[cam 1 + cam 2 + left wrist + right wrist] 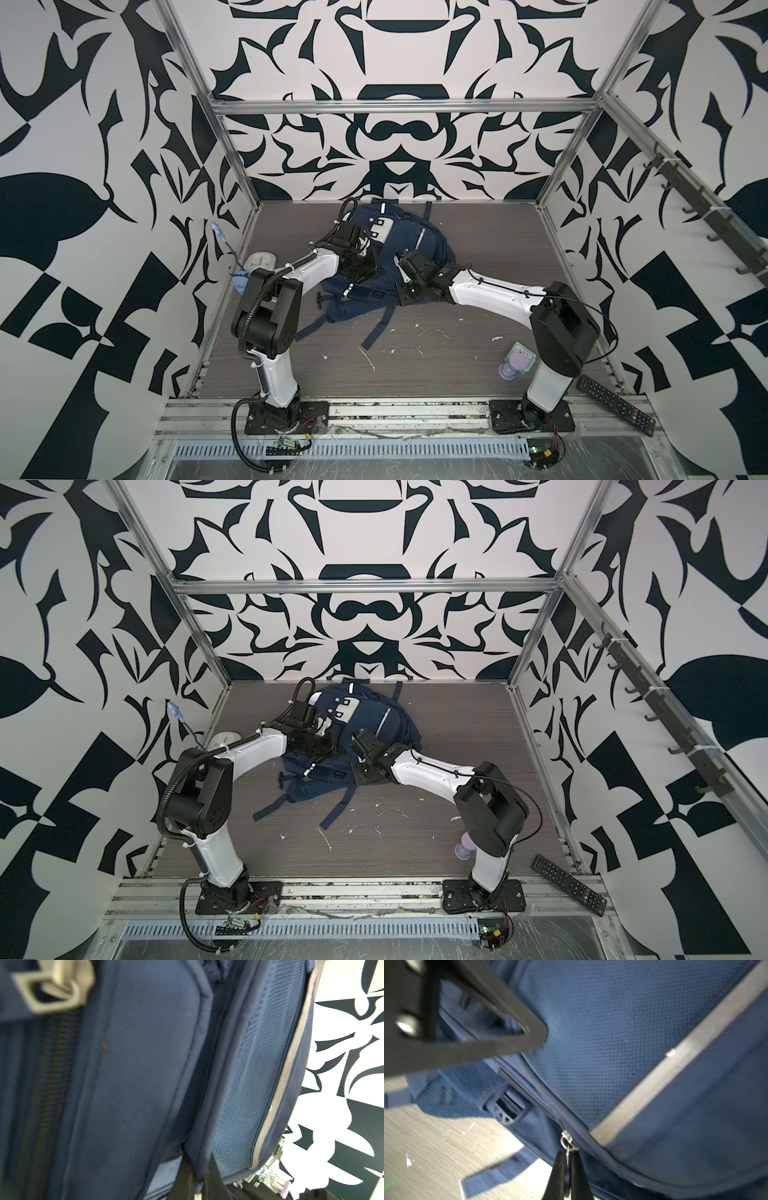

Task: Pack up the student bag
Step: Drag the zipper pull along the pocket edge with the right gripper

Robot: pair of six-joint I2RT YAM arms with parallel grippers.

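The student bag (419, 245) (376, 725), a navy backpack with white strips, lies at the back middle of the table in both top views, its straps trailing toward the front. My left gripper (197, 1185) (365, 266) is shut on a padded fabric edge of the bag (145, 1064) on its left side. Next to the mesh panel (602, 1032), my right gripper (568, 1160) (402, 266) is shut on a small metal zip pull (566, 1142), which sits at the bag's seam. The bag's inside is hidden.
A purple bottle (512, 368) and a pale green box (521, 352) stand by the right arm's base. A black remote (615, 409) lies at the front right. A white device (259, 262) sits at the left edge. Loose straps (376, 328) cross the table's middle.
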